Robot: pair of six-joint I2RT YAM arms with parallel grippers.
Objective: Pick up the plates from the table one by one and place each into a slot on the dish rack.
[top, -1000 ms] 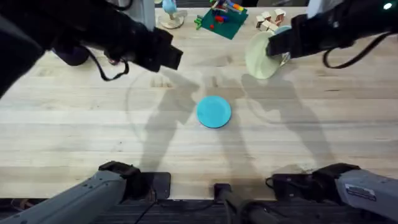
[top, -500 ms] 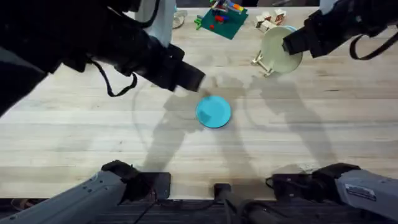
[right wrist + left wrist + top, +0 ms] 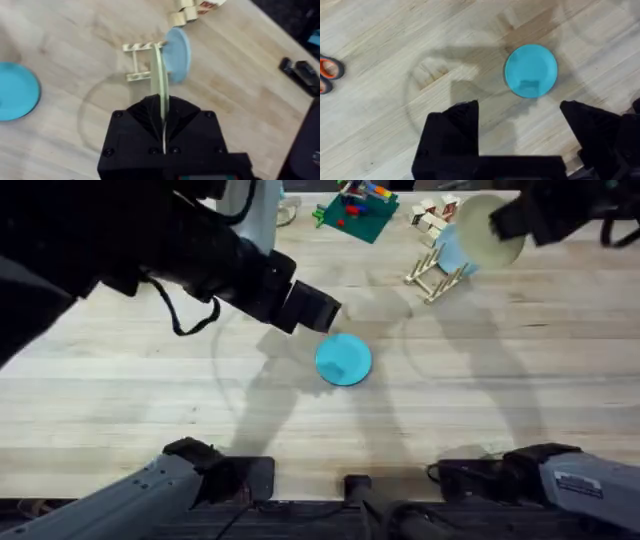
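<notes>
The turquoise plate lies flat in the middle of the table. My left gripper hovers just behind and to the left of it, open; in the left wrist view the turquoise plate lies beyond the spread black fingers. My right gripper is shut on the cream-yellow plate, held on edge above and to the right of the dish rack. The right wrist view shows the cream plate edge-on over the rack.
A paler sky-blue plate stands in the rack. Loose wooden blocks and a green board with toy bricks lie along the back edge. A black object sits right of the rack.
The right gripper carried the cream-yellow plate up and to the right, from over the rack to above and to the right of it. The left arm moved a little to the front, toward the turquoise plate.
</notes>
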